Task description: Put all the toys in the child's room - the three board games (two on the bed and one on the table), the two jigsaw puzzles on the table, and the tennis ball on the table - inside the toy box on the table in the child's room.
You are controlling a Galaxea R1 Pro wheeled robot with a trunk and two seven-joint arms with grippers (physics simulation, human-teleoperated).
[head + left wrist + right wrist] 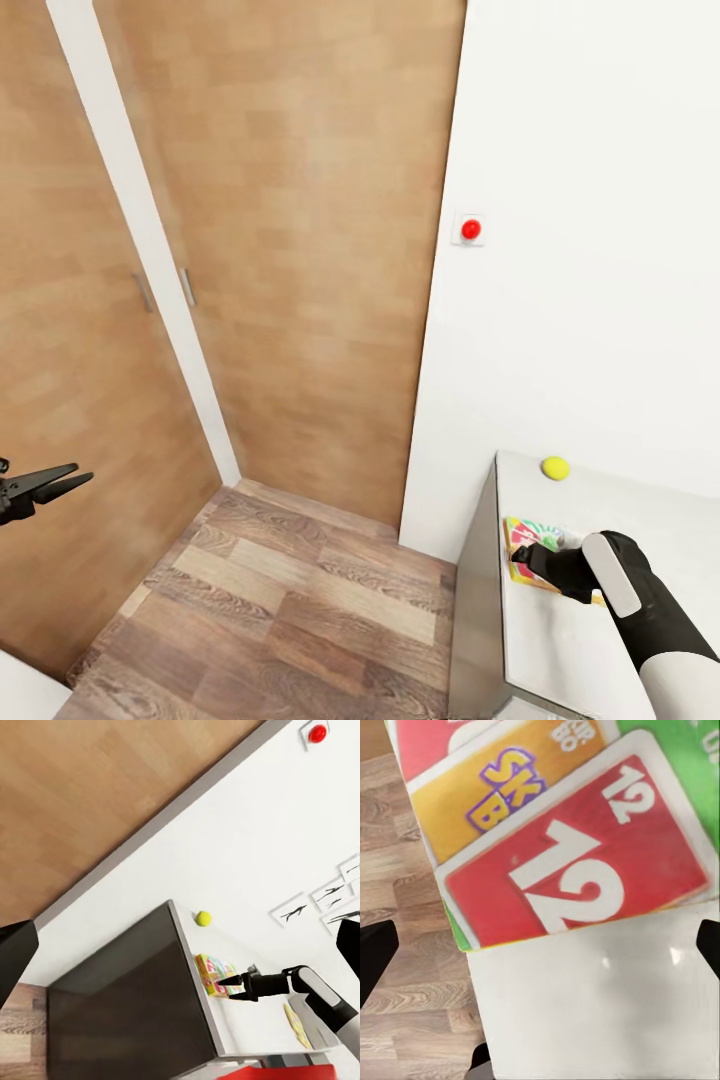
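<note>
A colourful board game box [528,540] printed with big number cards lies near the white table's [590,660] left edge. My right gripper [522,553] hovers just over it, open, fingers spread on either side of the red "12" card on the box [577,885]. In the left wrist view the right gripper [229,988] points at the box [212,973]. The yellow tennis ball [554,467] rests at the table's far corner by the wall, also seen as a small ball [202,918]. My left gripper [82,473] hangs open over the floor, far left, holding nothing.
Tall wooden wardrobe doors [280,250] fill the left and middle. A red button [470,229] sits on the white wall. Wood floor [290,600] lies between wardrobe and table. A flat yellowish item [296,1024] lies farther along the table; framed pictures [330,896] hang above.
</note>
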